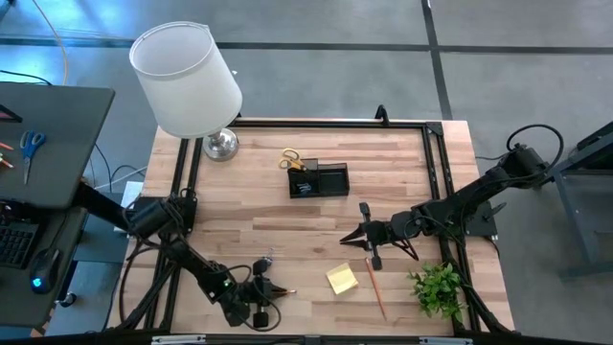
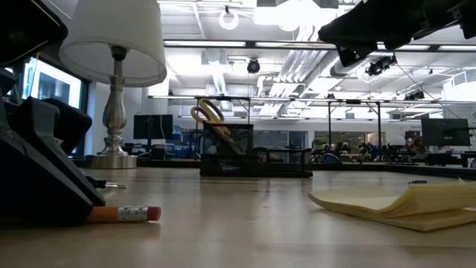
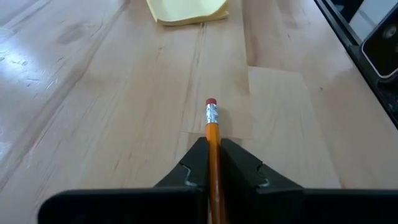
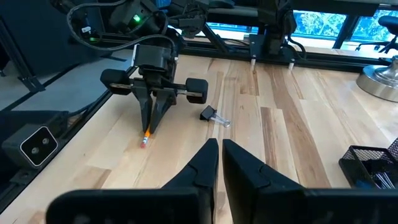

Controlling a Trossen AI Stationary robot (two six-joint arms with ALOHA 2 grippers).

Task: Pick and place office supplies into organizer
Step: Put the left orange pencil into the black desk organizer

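An orange pencil (image 3: 213,149) with a red eraser tip, a yellow sticky-note pad (image 1: 342,279), a black mesh organizer (image 1: 319,180), a white lampshade (image 1: 185,79), a pale wood-grain desk (image 1: 287,230).

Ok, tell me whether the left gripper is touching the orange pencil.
Touching. In the left wrist view the left gripper has its fingers closed against both sides of the orange pencil, whose eraser end sticks out ahead; the right wrist view agrees.

An open-plan lab: exposed ceiling ducts (image 2: 297,56), strip lights, rows of monitors (image 2: 443,132).
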